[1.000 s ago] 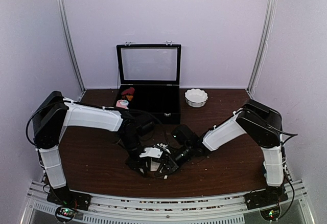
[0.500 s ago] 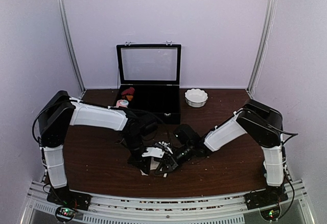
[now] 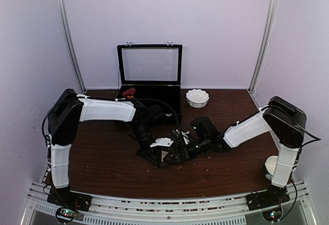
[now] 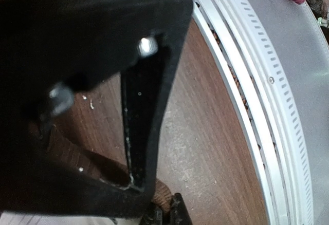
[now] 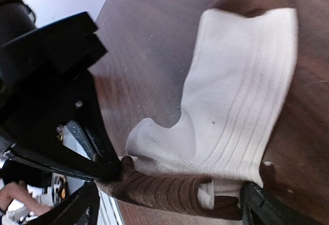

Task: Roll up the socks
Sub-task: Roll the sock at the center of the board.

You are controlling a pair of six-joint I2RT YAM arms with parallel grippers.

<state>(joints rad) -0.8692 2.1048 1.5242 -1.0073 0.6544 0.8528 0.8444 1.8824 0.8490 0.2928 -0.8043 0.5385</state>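
Brown tabletop [image 3: 103, 168] bears a white sock [image 5: 241, 91], left pincer [image 5: 112, 169] pinching it.

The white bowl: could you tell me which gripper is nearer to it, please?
Right. The right gripper sits at mid-table, nearer the arms than the white bowl and slightly left of it; the left gripper lies further to the left.

Black case [image 3: 160, 100], white bowl [image 3: 197, 97] at rear
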